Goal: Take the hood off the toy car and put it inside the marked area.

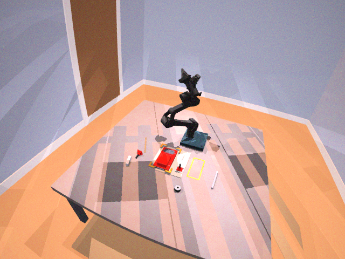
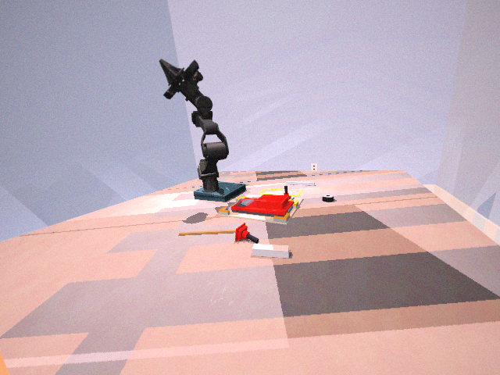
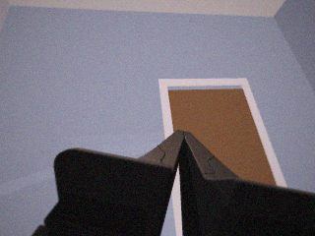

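The claw (image 2: 164, 66) points high at the wall, fingers together on nothing. The hood (image 1: 166, 158) sits on the toy car (image 1: 167, 154), just left of the marked area (image 1: 195, 168). Best to spread the fingers before descending, then straddle the hood squarely.

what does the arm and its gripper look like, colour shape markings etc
The arm is matte dark grey to black, built of chunky rounded joints and short links, bolted to a square dark teal base plate. The gripper has two flat, wedge-shaped dark fingers tapering to a point. No cables, labels or markings can be made out.
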